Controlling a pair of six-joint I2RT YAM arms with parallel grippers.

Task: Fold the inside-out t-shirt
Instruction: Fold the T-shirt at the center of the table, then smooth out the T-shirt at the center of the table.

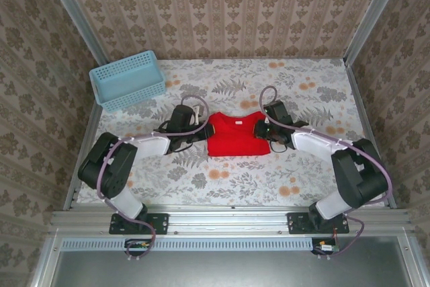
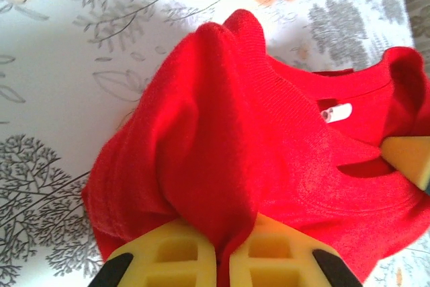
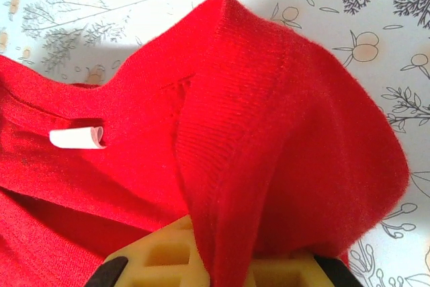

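The inside-out t-shirt (image 1: 235, 136) is bright red and lies folded into a rough rectangle at the middle of the table, with its small white neck tag (image 2: 335, 112) showing at the collar. My left gripper (image 1: 203, 131) is at its left edge, shut on a pinched-up fold of red cloth (image 2: 225, 260) between its yellow fingers (image 2: 168, 253). At the shirt's right edge, my right gripper (image 1: 266, 130) is shut on a fold of ribbed hem (image 3: 225, 260). The neck tag (image 3: 77, 138) curls to the left in the right wrist view.
A light blue perforated basket (image 1: 127, 79) stands at the back left of the floral tablecloth (image 1: 222, 179). Patterned walls enclose the table on three sides. A metal rail (image 1: 228, 220) runs along the near edge by the arm bases.
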